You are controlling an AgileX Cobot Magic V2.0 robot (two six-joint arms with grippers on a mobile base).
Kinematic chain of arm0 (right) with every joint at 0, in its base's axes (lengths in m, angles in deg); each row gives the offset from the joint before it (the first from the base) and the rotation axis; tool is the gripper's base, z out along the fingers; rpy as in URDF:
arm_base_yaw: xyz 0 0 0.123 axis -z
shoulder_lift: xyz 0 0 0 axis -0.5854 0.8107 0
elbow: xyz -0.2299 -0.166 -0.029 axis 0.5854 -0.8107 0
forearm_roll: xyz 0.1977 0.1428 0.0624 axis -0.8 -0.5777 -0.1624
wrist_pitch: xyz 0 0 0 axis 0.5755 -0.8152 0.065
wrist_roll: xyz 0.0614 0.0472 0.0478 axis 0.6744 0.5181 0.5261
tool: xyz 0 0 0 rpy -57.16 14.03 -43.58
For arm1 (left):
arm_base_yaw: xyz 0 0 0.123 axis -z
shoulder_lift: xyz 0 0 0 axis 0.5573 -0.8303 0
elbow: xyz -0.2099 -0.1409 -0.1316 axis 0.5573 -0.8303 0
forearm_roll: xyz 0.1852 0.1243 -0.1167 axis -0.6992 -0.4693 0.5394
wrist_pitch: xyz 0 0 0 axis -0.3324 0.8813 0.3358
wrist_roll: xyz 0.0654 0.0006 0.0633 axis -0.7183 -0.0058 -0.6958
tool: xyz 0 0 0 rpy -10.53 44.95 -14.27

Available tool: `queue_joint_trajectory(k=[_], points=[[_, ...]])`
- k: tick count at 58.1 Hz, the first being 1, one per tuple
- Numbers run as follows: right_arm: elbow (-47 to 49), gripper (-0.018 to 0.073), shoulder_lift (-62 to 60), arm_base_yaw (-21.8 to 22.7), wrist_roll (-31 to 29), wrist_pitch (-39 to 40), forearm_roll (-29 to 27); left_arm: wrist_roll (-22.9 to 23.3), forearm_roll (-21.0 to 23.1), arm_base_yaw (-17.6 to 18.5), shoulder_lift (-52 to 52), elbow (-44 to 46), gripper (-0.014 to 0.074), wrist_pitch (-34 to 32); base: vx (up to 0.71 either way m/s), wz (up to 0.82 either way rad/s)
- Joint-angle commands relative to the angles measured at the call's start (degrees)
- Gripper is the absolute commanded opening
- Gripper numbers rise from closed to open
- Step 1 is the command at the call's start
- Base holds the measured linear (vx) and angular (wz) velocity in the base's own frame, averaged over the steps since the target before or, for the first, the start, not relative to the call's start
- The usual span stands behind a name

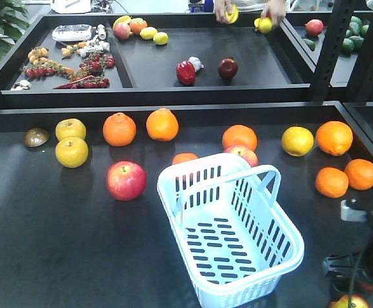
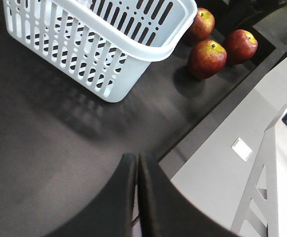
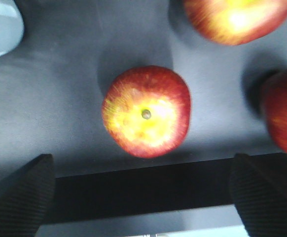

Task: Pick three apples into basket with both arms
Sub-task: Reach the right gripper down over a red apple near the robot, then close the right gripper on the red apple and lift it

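Hovering with its two fingers spread wide apart, the right hand (image 3: 141,159) holds nothing. Just beyond the gap between those fingers, roughly centred on it and untouched, a red apple (image 3: 146,112) with a yellow patch around its stalk lies on the dark surface (image 3: 59,89), close to the front edge. A second apple (image 3: 238,17) sits farther out to one side, and a third apple (image 3: 284,112) lies beside the first at the frame's edge; none of them touch. A corner of the pale basket (image 3: 0,24) shows well off to the other side. The left hand (image 2: 136,159) has its fingers pressed together, empty, above the surface near the same edge. Farther along from it the basket stands upright, with the three apples beyond its corner, outside it.
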Motion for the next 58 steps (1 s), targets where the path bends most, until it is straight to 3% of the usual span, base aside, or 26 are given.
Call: queue_joint_trajectory(k=[1,44,52,58], points=[[1.38,0.0669,2.64,0.31,-0.24,2.41,-0.09,0.26,2.07,0.26,-0.03,1.37,-0.0006,-1.6,0.0,0.0],[1.38,0.0611,16.38,0.32,0.13,7.17,0.73,0.26,2.07,0.26,-0.03,1.37,-0.0006,-1.6,0.0,0.0],[1.38,0.052,16.38,0.32,0.02,7.69,0.87,0.26,2.07,0.26,-0.03,1.37,-0.0006,-1.6,0.0,0.0],[1.38,0.0379,16.38,0.32,0.08,7.49,0.87,0.26,2.07,0.26,-0.03,1.37,-0.0006,-1.6,0.0,0.0]])
